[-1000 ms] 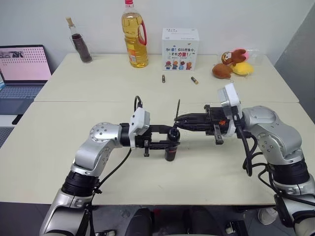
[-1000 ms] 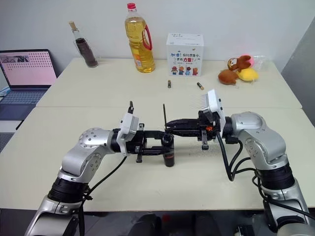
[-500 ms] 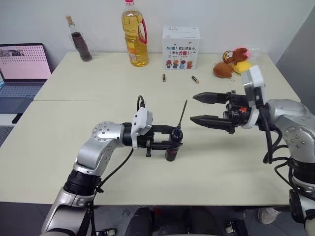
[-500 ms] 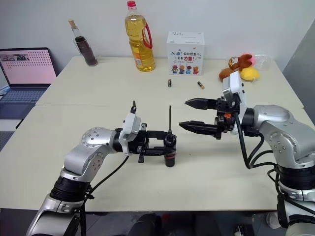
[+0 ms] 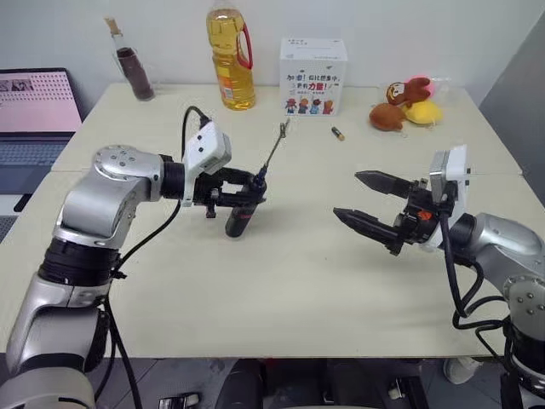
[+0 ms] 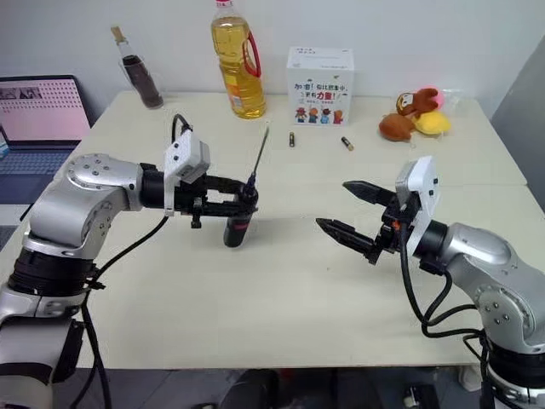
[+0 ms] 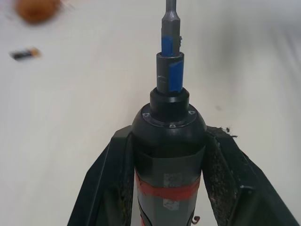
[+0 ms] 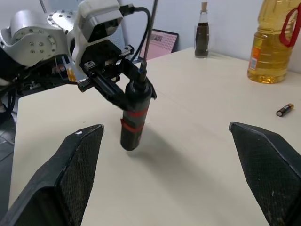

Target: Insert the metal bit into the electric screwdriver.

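The slim black pen-shaped electric screwdriver (image 6: 236, 223) with its red band is clamped between the two black fingers of the left gripper (image 6: 241, 202), whose jaws are held partly open by the upper barrel; the tool hangs tilted above the pale tabletop (image 6: 281, 290), butt end down and toward the robot, nose up and away; from that nose the thin dark-grey metal bit (image 6: 259, 154) rises in line with the barrel, leaning toward the far side of the table, so screwdriver and bit share one long slanted axis; in the left wrist view the bit's shank (image 7: 171, 19) sits in the collar with blue marks at the tool's front, and I judge it seated, though how deep cannot be told; the right gripper (image 6: 347, 210) stands well apart on the right side, its jaws spread wide and holding nothing, pointing across toward the tool; the bit and screwdriver thus lie to the left of those open jaws, with the long axis crossing their line of reach; the left arm is plainly the nearer, since it carries the tool; if the insertion needs a further press, the right arm would have to cross the gap and meet the bit near its free tip; two small cylindrical batteries (image 6: 291, 139) lie far back by a white printed box (image 6: 321, 73).
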Controlling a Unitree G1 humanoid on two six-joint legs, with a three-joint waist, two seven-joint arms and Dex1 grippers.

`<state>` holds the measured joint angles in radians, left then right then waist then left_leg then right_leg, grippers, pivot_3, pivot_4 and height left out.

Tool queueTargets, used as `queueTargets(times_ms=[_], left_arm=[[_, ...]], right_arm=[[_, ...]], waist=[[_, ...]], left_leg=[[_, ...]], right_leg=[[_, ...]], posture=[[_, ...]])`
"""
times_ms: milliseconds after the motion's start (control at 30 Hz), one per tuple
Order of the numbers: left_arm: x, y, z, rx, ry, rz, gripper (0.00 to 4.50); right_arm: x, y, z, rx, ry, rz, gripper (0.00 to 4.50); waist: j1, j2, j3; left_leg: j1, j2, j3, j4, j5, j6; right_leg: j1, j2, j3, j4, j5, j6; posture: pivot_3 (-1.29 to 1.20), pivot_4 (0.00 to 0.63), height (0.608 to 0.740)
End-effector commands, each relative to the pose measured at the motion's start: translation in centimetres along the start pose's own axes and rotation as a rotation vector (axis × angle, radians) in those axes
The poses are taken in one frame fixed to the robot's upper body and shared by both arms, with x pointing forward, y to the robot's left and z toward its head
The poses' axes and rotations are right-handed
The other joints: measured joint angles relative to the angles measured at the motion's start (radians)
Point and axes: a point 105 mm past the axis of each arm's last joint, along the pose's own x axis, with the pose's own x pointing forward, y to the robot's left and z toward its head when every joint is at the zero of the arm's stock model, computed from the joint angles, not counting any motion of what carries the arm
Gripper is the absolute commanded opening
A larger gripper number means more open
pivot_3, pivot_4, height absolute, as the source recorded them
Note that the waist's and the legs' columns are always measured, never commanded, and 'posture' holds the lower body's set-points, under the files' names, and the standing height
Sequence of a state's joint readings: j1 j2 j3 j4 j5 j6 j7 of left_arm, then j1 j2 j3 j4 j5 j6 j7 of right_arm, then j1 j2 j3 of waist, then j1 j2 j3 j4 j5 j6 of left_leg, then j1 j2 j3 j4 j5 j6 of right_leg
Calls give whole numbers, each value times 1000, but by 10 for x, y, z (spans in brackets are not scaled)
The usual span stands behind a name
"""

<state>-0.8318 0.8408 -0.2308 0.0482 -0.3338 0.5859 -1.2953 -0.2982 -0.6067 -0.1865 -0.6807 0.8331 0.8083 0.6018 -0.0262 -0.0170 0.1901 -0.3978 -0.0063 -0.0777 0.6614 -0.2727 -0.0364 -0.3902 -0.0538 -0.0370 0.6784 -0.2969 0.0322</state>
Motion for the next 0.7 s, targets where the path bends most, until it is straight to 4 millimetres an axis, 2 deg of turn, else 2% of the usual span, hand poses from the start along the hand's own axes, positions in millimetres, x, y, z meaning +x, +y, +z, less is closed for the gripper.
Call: queueTargets(times_ms=[33,133,233,367,400,567,700], left_arm=[[10,11,-15,30,98,11,1672],[31,20,-35,57,139,22,1672],[52,34,-42,39,113,77,1672],[69,41,-47,39,98,91,1672],[70,43,-48,41,93,98,2208],[67,49,-48,43,71,109,3157],[51,55,-39,35,25,125,3941]], right_arm=[[1,5,4,-45,-32,-28,4494],[2,5,-1,-41,-26,-46,4494],[-1,3,-8,-48,2,-73,4494],[-7,1,-15,-55,28,-99,4494],[-8,1,-15,-56,31,-103,4500],[-10,0,-16,-58,37,-113,4500],[-11,-5,-18,-62,50,-111,4500]], waist=[[2,0,0],[8,0,0],[8,1,-1],[-6,0,0],[-6,0,0],[-5,0,0],[-2,0,0]], left_leg=[[0,0,0,0,0,0],[2,-1,1,1,0,0],[4,-1,1,1,0,1],[4,0,1,1,0,1],[3,0,1,0,0,1],[3,1,1,1,0,1],[2,-1,0,1,0,1]], right_leg=[[0,0,0,0,0,0],[2,1,-2,1,0,0],[3,2,-1,3,1,-1],[1,6,0,4,1,-2],[1,7,0,3,1,-2],[1,7,-1,3,1,-2],[1,4,-1,2,1,-2]], posture=[[0,150,740],[0,150,740],[0,150,740],[0,150,740],[0,150,740],[0,150,740],[0,150,740]])
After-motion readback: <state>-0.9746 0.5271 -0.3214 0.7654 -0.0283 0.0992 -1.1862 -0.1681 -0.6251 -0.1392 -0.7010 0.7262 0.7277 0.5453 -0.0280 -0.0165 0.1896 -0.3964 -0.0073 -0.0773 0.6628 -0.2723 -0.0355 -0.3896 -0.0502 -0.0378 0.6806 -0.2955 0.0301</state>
